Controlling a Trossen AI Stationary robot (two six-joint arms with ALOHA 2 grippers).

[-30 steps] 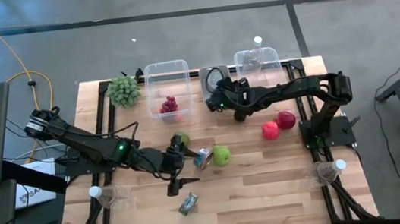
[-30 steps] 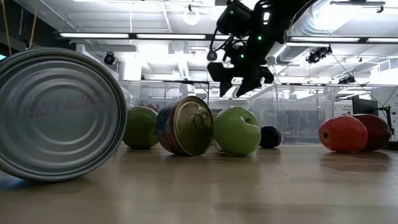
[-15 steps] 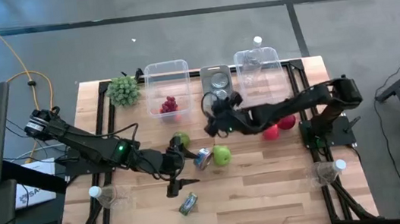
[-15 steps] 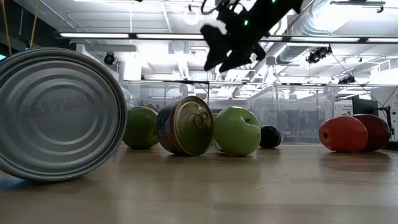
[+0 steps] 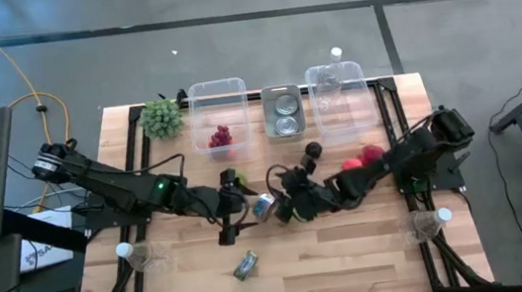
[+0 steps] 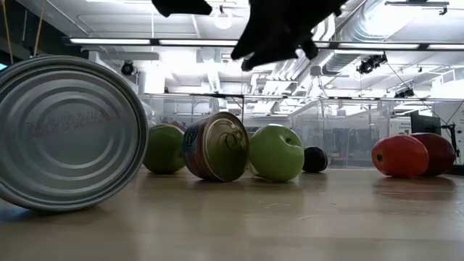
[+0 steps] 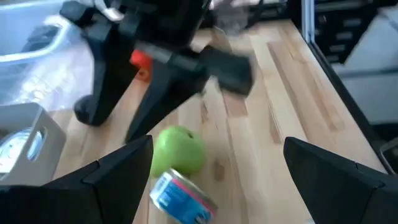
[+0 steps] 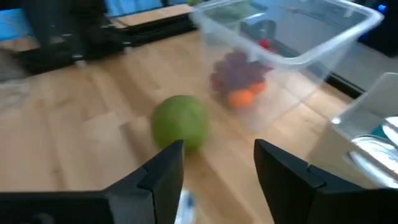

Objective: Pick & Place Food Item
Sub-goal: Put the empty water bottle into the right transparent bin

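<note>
Two green apples, a blue-labelled can and two red apples lie on the wooden table. One green apple [image 8: 180, 121] rests by the grape bin. The other green apple [image 7: 178, 149] lies beside the can [image 7: 183, 198]. My right gripper [image 5: 286, 206] hovers open above this apple and hides it in the high view. My left gripper [image 5: 234, 209] stands wide open just left of the can [image 5: 266, 205], touching nothing. The red apples [image 5: 361, 161] lie to the right.
Along the far edge stand a clear bin with grapes [image 5: 218, 121], a metal tray with cans [image 5: 284, 113] and a second clear bin [image 5: 337, 92]. A leafy green bunch [image 5: 162, 118] lies far left. Another can [image 5: 246, 265] rests near the front edge, and a small dark ball [image 5: 313, 149] mid-table.
My right gripper has swung from beside the metal tray at the far edge toward the table's near side and left. It now hangs above the green apple and can in the middle. The apples and cans have stayed where they were.
</note>
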